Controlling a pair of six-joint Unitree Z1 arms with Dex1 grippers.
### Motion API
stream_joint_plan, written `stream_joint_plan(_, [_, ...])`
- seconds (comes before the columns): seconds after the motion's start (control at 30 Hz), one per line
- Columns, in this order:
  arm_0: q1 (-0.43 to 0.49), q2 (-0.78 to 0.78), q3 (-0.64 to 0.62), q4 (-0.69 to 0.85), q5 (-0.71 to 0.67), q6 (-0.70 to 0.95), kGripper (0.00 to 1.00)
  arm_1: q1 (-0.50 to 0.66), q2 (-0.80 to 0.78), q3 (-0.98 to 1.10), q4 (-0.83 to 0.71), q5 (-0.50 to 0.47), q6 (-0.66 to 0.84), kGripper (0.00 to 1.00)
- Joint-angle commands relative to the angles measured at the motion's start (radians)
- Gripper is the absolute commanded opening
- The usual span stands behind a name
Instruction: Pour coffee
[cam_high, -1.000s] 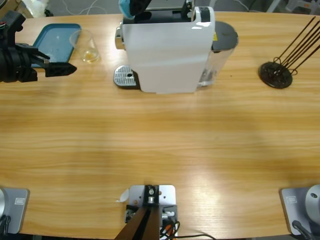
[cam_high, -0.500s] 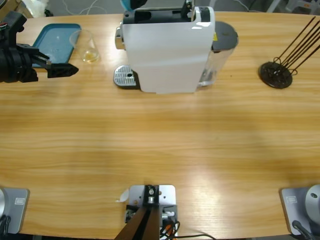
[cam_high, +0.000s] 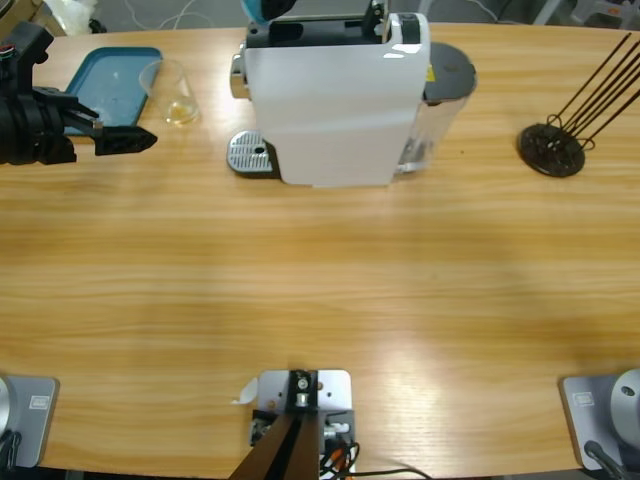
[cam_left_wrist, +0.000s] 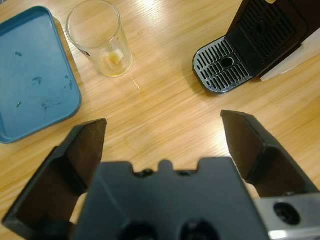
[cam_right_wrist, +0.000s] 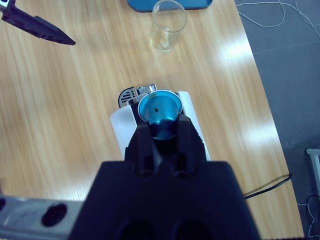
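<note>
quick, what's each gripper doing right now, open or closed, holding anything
Left gripper: open, holding nothing, hovering near the glass.
Right gripper: shut on a blue capsule, above the white coffee machine.

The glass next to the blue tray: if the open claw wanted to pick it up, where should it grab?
Probably around the middle of the glass wall, coming in level from the side facing the left gripper. The glass stands upright on the table beside the tray, its round sides are bare, and the gripper's jaws are open wider than it. Only a little yellowish liquid sits at the bottom.
</note>
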Motion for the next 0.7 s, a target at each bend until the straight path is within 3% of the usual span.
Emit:
stream_joint_plan(0.03, [0.002, 0.028, 0.044, -0.015, -0.01, 0.009, 0.996, -0.013, 0.061, 0.045, 0.013, -0.013, -0.012, 0.0])
stream_joint_plan(0.63, [0.002, 0.025, 0.045, -0.02, -0.01, 0.009, 0.996, -0.013, 0.076, 0.032, 0.021, -0.013, -0.012, 0.0])
stream_joint_plan(0.67, [0.002, 0.026, 0.045, -0.02, -0.01, 0.009, 0.996, -0.013, 0.077, 0.031, 0.021, -0.013, -0.012, 0.006])
stream_joint_plan(0.7, [0.002, 0.026, 0.045, -0.02, -0.011, 0.009, 0.996, -0.013, 0.079, 0.029, 0.022, -0.013, -0.012, 0.121])
